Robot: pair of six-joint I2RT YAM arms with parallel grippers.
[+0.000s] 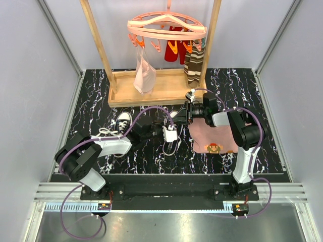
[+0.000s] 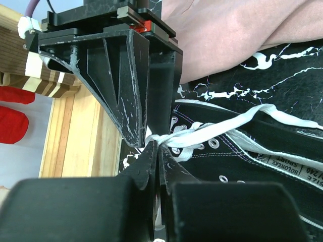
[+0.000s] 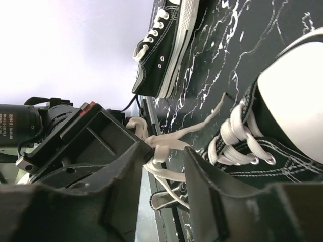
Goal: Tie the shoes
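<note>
One black sneaker with a white toe cap (image 1: 170,135) lies at the table's middle, under both grippers. It fills the right of the left wrist view (image 2: 252,156) and the right wrist view (image 3: 287,106). The second sneaker (image 1: 121,122) stands apart to the left and shows in the right wrist view (image 3: 164,45). My left gripper (image 1: 160,126) (image 2: 157,146) is shut on the white lace (image 2: 202,133) just above the eyelets. My right gripper (image 1: 177,120) (image 3: 169,151) faces it tip to tip, jaws apart, with lace strands (image 3: 166,146) running through the gap.
A pink cloth with a pixel figure (image 1: 214,137) lies right of the shoe. A wooden rack (image 1: 151,93) stands behind, with a pink hanger holding striped socks (image 1: 193,63) and a pale cloth (image 1: 144,75). Grey walls close in both sides.
</note>
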